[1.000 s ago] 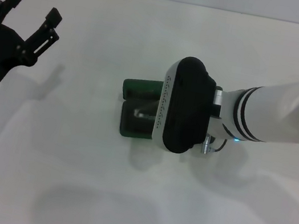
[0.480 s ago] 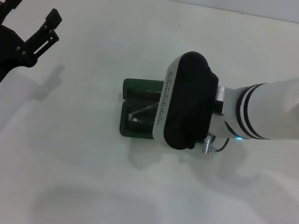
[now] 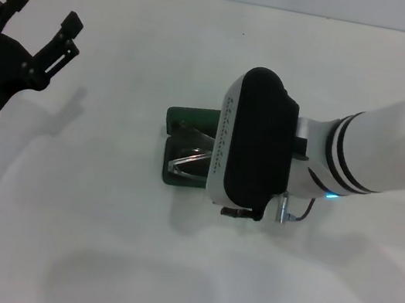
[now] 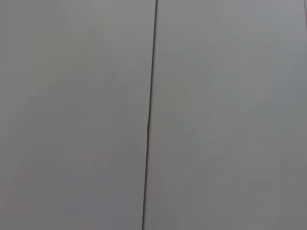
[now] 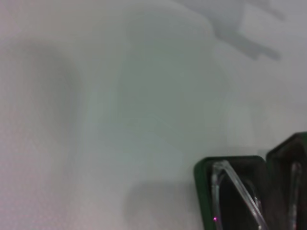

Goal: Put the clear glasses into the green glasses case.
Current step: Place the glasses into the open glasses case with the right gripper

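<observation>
The green glasses case [image 3: 183,117] lies open in the middle of the white table, its lid toward the far side. The clear glasses [image 3: 189,162] lie inside its dark base, thin clear arms showing. In the right wrist view the case [image 5: 203,178] sits at the picture's edge with the glasses [image 5: 236,190] in it. My right arm's black wrist housing [image 3: 254,149] hangs over the case's right end and hides the right gripper beneath it. My left gripper [image 3: 45,8] stands open and holds nothing, far off at the table's left.
The white table [image 3: 92,242] stretches around the case. A tiled wall with a dark seam [image 4: 149,115] fills the left wrist view. The right forearm [image 3: 374,154] reaches in from the right edge.
The right wrist housing has shifted slightly toward the table's front and looms larger, uncovering more of the glasses in the case. The left arm has not moved.
</observation>
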`<state>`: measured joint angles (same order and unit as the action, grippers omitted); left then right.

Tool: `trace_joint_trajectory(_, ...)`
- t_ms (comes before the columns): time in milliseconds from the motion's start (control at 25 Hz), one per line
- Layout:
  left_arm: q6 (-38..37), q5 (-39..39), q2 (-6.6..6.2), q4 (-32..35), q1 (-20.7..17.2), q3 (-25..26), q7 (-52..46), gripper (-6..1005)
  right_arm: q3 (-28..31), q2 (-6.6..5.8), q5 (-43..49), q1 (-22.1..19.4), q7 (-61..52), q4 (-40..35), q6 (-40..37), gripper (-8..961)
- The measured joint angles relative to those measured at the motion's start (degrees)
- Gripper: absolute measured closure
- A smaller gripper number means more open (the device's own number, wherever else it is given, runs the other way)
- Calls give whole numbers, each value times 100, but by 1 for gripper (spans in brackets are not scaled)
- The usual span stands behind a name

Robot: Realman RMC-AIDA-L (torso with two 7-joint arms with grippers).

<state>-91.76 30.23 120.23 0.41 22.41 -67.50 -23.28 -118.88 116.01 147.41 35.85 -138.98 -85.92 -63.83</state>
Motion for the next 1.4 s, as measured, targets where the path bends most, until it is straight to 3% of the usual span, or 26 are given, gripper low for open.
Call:
trace_joint_trajectory(360, 3, 0, 0, 7, -3, 0, 4, 124, 344, 2, -418, -222, 436, -240, -306, 420)
trace_joint_trajectory(1400, 71, 80, 28, 5, 111, 0, -27, 124, 423, 17, -388, -5, 400, 698, -244, 421)
